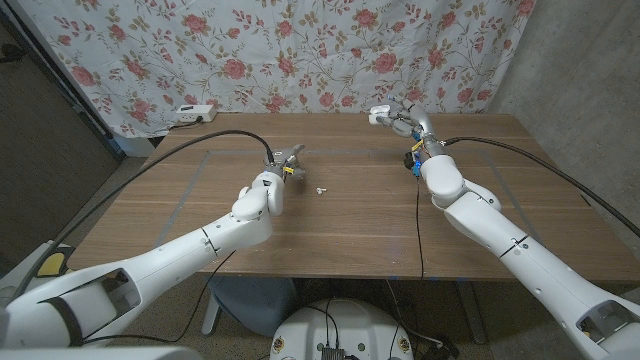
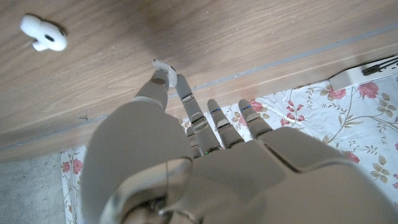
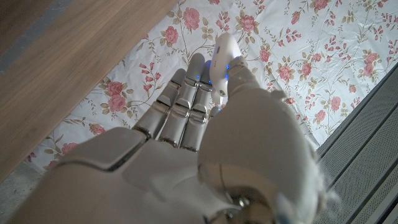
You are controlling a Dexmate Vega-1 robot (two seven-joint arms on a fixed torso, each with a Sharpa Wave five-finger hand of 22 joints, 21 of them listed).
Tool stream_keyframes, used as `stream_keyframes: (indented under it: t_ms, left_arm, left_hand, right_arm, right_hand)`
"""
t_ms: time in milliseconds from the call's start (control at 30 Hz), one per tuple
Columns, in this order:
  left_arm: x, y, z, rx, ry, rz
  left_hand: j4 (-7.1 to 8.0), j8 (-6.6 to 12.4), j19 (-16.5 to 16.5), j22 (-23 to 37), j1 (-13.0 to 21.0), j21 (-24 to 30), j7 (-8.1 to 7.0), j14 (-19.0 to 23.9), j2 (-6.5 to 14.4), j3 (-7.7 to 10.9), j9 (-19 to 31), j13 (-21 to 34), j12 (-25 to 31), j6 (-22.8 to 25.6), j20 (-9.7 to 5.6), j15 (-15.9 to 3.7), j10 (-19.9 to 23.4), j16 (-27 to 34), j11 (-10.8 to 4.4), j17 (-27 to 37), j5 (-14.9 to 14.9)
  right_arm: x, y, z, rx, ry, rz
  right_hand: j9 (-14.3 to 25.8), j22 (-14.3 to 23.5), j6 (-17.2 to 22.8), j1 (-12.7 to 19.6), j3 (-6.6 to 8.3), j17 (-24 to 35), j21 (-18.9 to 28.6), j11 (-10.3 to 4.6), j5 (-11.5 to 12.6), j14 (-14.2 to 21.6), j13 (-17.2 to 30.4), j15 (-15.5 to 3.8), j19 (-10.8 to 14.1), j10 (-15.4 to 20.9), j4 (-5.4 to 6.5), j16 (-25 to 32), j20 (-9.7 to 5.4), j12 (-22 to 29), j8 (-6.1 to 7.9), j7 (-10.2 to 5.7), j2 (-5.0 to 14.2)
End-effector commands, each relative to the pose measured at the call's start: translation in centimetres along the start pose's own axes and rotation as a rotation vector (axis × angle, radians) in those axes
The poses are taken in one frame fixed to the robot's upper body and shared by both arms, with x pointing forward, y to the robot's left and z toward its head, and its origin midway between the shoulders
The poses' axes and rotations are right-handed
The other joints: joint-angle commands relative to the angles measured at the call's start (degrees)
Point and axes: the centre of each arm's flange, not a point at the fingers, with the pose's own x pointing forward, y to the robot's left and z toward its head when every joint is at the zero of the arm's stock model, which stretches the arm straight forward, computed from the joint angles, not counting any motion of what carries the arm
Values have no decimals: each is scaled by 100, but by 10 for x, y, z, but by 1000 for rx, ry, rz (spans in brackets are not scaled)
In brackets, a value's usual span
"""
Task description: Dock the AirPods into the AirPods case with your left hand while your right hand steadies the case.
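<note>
**Left hand beside a loose AirPod, right hand holding the case aloft**

The left hand (image 1: 283, 168) reaches over the middle of the wooden table (image 1: 360, 240) and pinches a small white AirPod (image 2: 160, 64) at its fingertips. Another AirPod (image 1: 321, 189) lies on the table just beside it. Farther back, the right hand (image 1: 408, 122) is raised near the floral curtain (image 1: 300, 50), gripping the white AirPods case (image 1: 379, 116).

Even, soft indoor light, no harsh glare.
Faint shadows on the table (image 1: 360, 215); wrist views blur close up, head view bends at its edges.
</note>
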Motion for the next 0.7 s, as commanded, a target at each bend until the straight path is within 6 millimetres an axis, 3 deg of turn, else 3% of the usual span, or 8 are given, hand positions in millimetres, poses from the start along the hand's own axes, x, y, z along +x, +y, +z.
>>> stream_keyframes:
  t_ms: [33,500,700]
  left_arm:
    - [-6,29,12,-3,-73,153]
    - [-8,56,20,-10,-125,269]
    - [-7,77,23,-52,-146,307]
  left_hand:
    - [-3,4,50,16,91,26,-22,257,-5,52,21,50,47,45,21,-252,147,33,-119,44,4]
    - [6,-8,78,16,173,33,-33,302,-7,43,25,114,108,87,12,-259,139,90,-115,114,-9]
    - [16,-14,82,17,189,33,-36,299,-10,31,26,135,127,95,10,-250,131,103,-114,140,-16]
  right_arm:
    - [-2,-2,-3,17,8,6]
    - [-8,-3,-7,41,20,16]
    - [-9,0,-5,52,6,29]
  right_hand:
    - [16,-7,58,52,-22,34,30,-761,37,58,26,-921,-24,792,-6,-31,-11,203,20,4,-1]
    - [16,-7,45,54,-24,58,33,-763,39,71,20,-922,-33,793,-6,-53,-9,208,12,9,3]
    - [16,-8,22,55,-26,66,34,-763,40,76,18,-922,-36,791,-6,-64,-8,209,2,-2,2]
